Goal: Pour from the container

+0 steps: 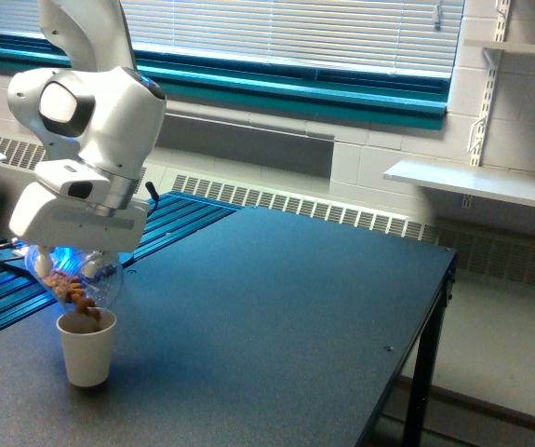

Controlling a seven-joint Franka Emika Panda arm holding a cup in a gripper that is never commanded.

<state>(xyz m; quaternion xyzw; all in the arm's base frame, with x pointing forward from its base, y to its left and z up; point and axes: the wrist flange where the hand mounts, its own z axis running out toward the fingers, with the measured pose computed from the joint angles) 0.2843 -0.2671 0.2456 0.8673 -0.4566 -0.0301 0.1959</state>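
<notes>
A dark, blue-grey table point(286, 307) with black metal legs carries the scene, its top smooth and slightly glossy. Directly on it, near the exterior view's left edge, stands one upright white paper cup point(86, 349) with brown nut-like pieces showing at its rim.
</notes>
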